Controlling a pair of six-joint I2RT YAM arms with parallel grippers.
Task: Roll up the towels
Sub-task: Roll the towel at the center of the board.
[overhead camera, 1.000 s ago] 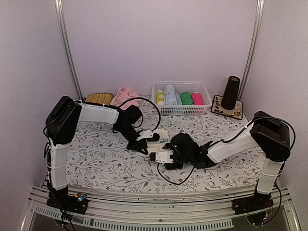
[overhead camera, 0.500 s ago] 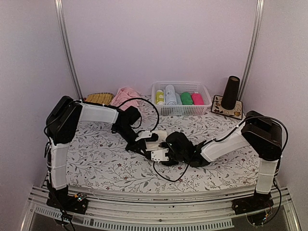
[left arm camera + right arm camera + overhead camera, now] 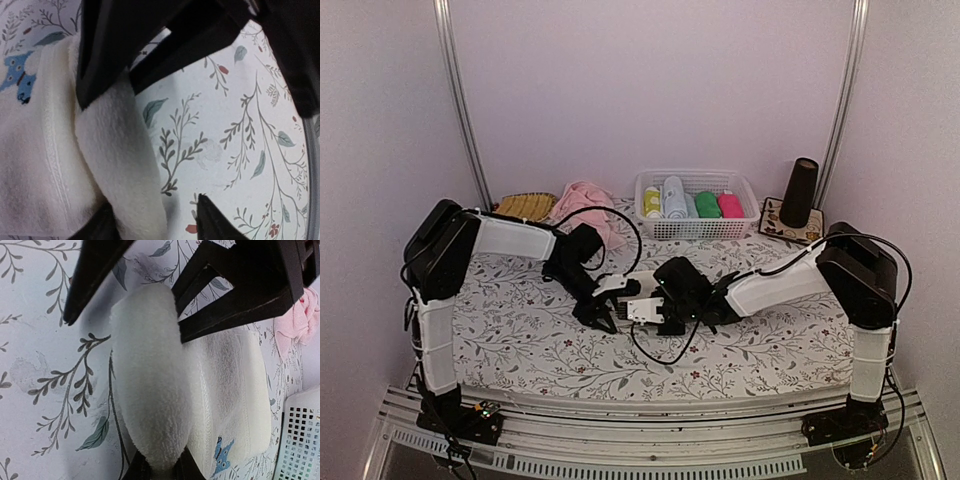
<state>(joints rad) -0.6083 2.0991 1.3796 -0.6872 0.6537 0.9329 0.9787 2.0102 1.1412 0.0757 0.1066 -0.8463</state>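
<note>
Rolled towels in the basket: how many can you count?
5, left to right in the basket: yellow-green roll, light blue roll, a second blue roll, green roll, magenta roll. Others may lie hidden.

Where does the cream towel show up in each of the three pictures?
Top external: the cream towel is a small pale patch just below the picture's middle, mostly hidden.
Left wrist: it fills the lower left, its rolled edge near the centre.
Right wrist: rolled edge at the centre, flat part to its right.
Shared landmark: the floral tablecloth beneath it.
</note>
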